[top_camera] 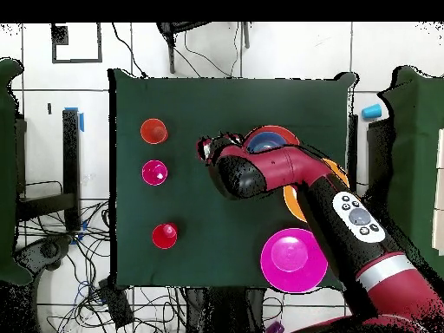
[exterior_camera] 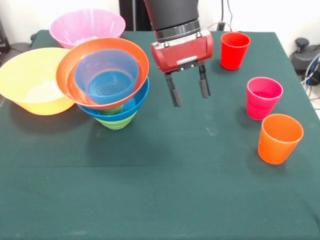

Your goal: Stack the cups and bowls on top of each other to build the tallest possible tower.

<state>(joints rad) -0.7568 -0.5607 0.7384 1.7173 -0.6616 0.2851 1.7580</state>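
Claw (exterior_camera: pixel 188 91) hanging wide apart and empty, just right of the tower (exterior_camera: pixel 111 82). Tower leaning at the table's (exterior_camera: pixel 160 190) left, orange-red bowl (exterior_camera: pixel 70 75) tilted. Cups (exterior_camera: pixel 263 97) standing apart at right. Advising: steadying the tilted stack before adding cups.

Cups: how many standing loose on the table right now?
3. Red cup at the far side, magenta-pink cup in the middle of the row, orange cup nearest the camera. A fourth may be hidden inside the tower.
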